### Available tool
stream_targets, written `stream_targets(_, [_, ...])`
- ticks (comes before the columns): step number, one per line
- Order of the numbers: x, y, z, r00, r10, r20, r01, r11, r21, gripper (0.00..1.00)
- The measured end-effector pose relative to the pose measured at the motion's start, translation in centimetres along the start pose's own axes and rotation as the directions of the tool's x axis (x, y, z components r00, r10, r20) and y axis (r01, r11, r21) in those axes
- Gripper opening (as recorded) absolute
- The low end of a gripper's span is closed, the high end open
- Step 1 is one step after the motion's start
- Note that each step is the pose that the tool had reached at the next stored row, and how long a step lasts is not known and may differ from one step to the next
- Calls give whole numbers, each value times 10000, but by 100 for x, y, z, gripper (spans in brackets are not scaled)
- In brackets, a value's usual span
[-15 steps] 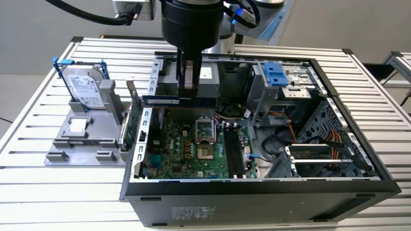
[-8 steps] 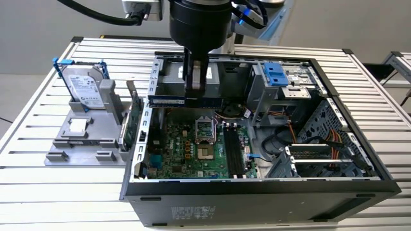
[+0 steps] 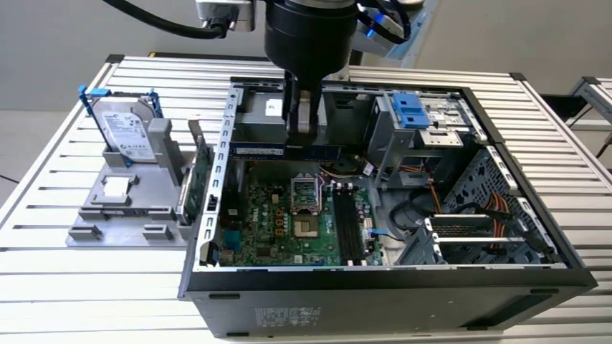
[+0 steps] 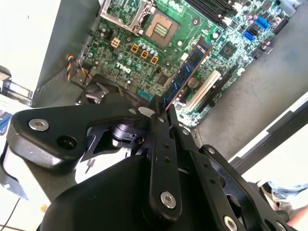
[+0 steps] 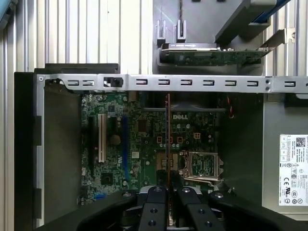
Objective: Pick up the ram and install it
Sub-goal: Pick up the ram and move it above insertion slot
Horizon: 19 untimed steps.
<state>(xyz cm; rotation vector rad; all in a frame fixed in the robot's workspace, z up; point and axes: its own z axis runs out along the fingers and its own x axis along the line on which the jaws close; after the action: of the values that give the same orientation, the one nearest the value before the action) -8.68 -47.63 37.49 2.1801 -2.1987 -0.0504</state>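
My gripper (image 3: 304, 140) hangs over the open computer case (image 3: 383, 276), shut on the ram (image 3: 277, 151). The ram is a long thin dark stick held level above the back of the green motherboard (image 3: 277, 229). In the second wrist view the ram (image 4: 185, 72) juts out from between the black fingers (image 4: 159, 120) over the board. In the first wrist view the ram (image 5: 167, 130) appears edge-on, running away from the gripper (image 5: 168, 185) beside the processor socket (image 5: 202, 163). The black memory slots (image 3: 349, 222) lie on the board below, toward the exterior view's right.
A silver hard drive in a blue frame (image 3: 129, 129) stands on a grey holder (image 3: 115, 208) at the exterior view's left. A green expansion card (image 3: 196, 183) stands upright beside the case wall. Drive bays (image 3: 421, 122) and cables (image 3: 469, 208) crowd the case's right side.
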Motion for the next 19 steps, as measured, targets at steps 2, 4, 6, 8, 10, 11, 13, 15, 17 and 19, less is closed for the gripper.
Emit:
stream_targets(2, [0, -23, -1, 10000, 1, 1, -1, 10000, 0, 0])
stream_targets(4, [-1, -48, -2, 10000, 2, 1, -2, 10000, -1, 0])
stream_targets(6, [-1, -73, -4, 10000, 3, 1, -3, 10000, -2, 0])
stream_targets(8, [-1, -97, -5, 10000, 4, 1, -4, 10000, -1, 0])
stream_targets(10, [-1, -121, -7, 10000, 3, 0, -3, 10000, -2, 0])
stream_targets(11, [-1, -132, -7, 10000, 4, 1, -4, 10000, -2, 0])
stream_targets(13, [-1, -157, -8, 10000, 4, 1, -4, 10000, -2, 0])
stream_targets(15, [-1, -178, -9, 10000, 4, 1, -4, 10000, -1, 0])
stream_targets(17, [-2, -199, -11, 10000, 4, 1, -4, 10000, -2, 0])
stream_targets(19, [-2, -221, -12, 10000, 5, 1, -5, 10000, -2, 0])
